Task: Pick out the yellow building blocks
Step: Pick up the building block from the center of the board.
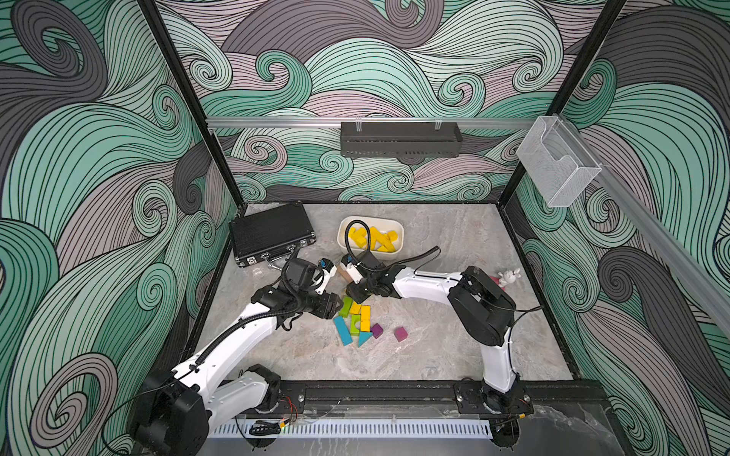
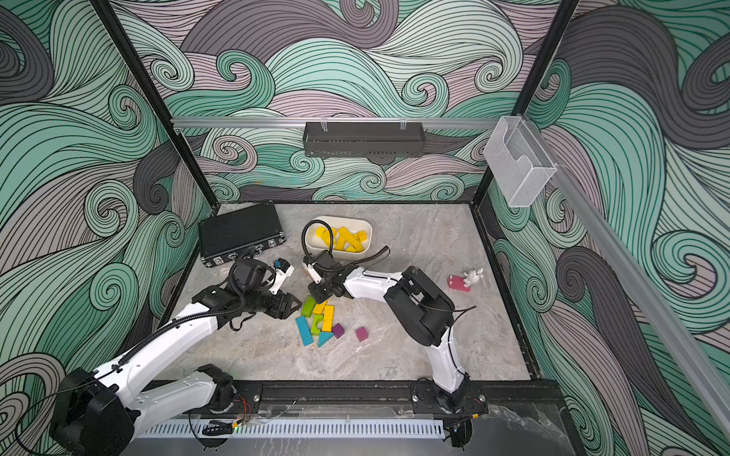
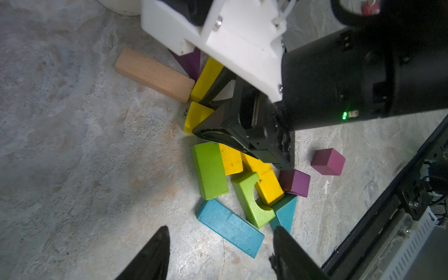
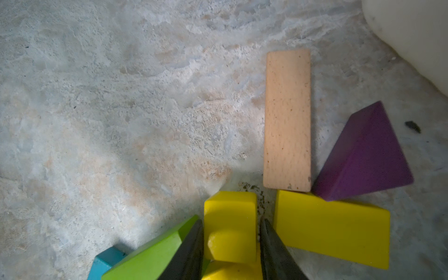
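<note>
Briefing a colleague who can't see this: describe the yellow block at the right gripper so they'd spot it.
On the grey table, find the block heap near the white tray. At its tray-side end, a yellow block sits between the fingers of the right gripper; it is shorter than the yellow bar beside it.

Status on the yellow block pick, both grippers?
Left gripper open, near blue bar. Right gripper astride small yellow block, grip unconfirmed. Green block and long yellow bar flank it closely.
</note>
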Robot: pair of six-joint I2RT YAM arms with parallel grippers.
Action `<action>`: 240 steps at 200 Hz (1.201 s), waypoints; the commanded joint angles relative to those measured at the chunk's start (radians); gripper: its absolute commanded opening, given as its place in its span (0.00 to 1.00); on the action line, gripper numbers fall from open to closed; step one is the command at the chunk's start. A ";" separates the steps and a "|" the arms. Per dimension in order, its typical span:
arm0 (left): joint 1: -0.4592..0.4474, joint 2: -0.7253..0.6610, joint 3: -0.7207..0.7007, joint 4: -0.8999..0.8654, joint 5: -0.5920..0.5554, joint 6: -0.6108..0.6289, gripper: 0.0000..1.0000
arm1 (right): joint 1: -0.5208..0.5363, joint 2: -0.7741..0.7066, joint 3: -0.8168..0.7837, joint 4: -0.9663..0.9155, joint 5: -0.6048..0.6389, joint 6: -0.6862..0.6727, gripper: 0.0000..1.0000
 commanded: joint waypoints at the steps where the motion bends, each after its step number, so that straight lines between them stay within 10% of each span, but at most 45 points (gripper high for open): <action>1: 0.008 0.004 0.032 -0.009 0.022 -0.005 0.67 | 0.008 0.034 0.038 -0.052 0.026 -0.020 0.44; 240: 0.009 -0.070 0.051 0.071 -0.061 0.011 0.67 | -0.009 -0.243 -0.020 -0.056 0.031 -0.056 0.24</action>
